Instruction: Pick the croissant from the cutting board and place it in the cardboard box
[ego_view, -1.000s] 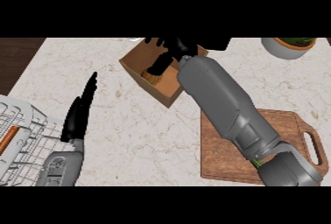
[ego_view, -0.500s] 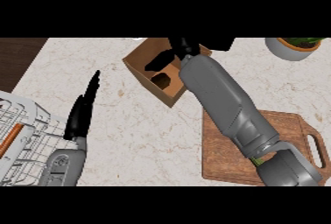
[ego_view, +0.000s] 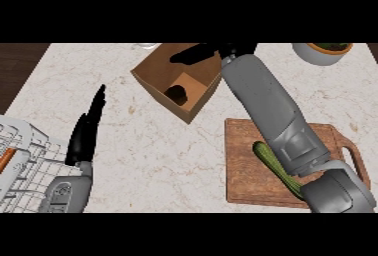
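Right hand (ego_view: 210, 51): over box (ego_view: 159, 80); finger spread and contents cannot be told.
Left hand (ego_view: 86, 131): fingers straight, empty.

Counter: you have a pale marbled counter (ego_view: 170, 150) carrying everything, with dark wood floor showing past its left edge.
Cardboard box: the cardboard box (ego_view: 159, 82) stands open on the counter; take it as your landmark.
Cutting board: the wooden cutting board (ego_view: 247, 175) lies below and to the right of the box, apart from it.
Dish rack: the white wire dish rack (ego_view: 22, 160) sits well to the box's lower left.
Plant pot: a grey plant pot sits to the box's right.
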